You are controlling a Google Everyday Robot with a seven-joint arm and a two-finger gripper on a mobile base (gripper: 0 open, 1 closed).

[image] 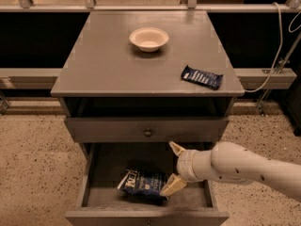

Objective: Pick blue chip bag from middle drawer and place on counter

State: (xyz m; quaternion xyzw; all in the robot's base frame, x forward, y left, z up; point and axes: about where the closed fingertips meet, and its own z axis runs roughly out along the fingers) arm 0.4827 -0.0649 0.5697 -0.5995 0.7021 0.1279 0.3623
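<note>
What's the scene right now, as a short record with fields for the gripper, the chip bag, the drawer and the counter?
gripper: open, inside the middle drawer, just right of the blue chip bag
blue chip bag: lying on the drawer floor, not lifted
middle drawer: pulled open
counter: holds a bowl and a dark-blue wrapper
stage: bag not yet grasped

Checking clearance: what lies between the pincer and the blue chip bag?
Nothing, per camera view; the open pincer inside the middle drawer is beside the blue chip bag.
</note>
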